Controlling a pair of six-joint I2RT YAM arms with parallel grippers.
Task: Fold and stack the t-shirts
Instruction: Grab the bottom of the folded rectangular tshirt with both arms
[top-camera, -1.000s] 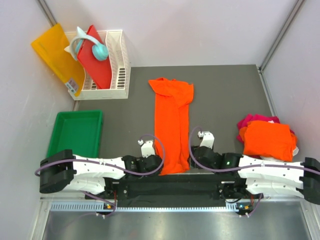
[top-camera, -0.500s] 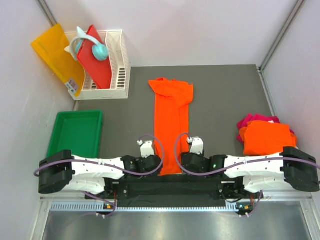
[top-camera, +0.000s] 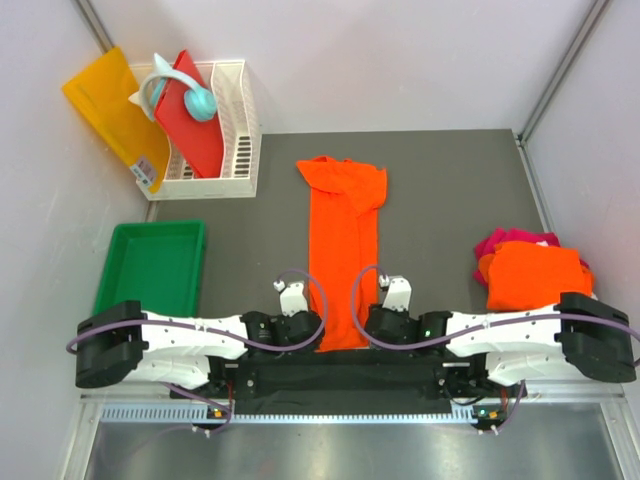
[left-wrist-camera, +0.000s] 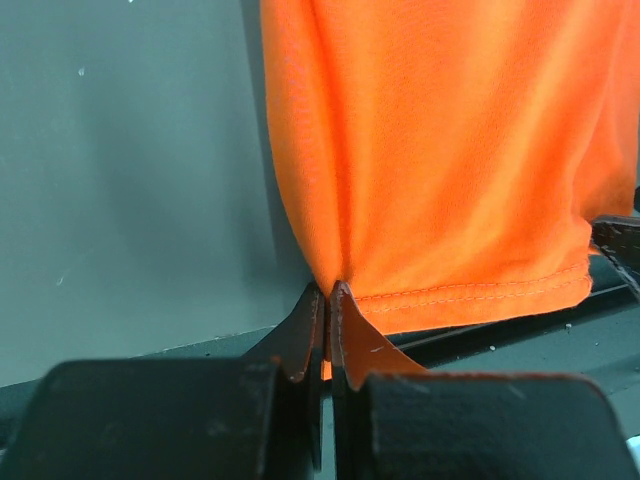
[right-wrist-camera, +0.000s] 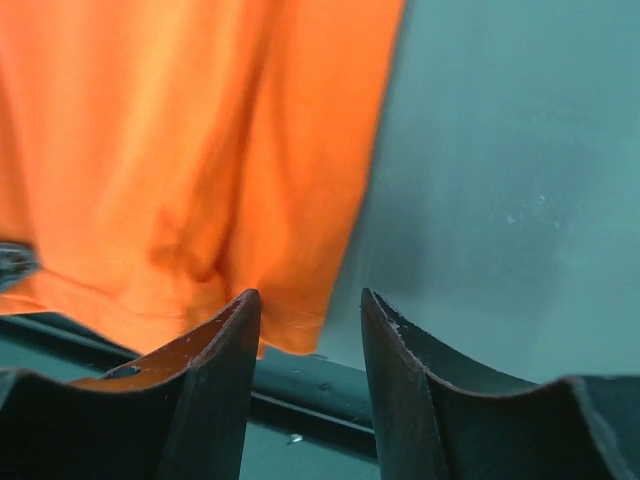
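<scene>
Grey table (top-camera: 450, 190) carries a long orange t-shirt (top-camera: 342, 250), lying narrow from the far side to the near edge, between my arms. I see the left gripper (left-wrist-camera: 330, 291) pinched closed on its near left hem corner; the right gripper (right-wrist-camera: 309, 300) stands with jaws apart at the right corner.

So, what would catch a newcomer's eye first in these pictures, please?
A long orange t-shirt stretches down the middle. The left arm's jaws are shut on its near hem, the right arm's apart at the other corner. A folded orange shirt tops a pink one at the right edge.
</scene>
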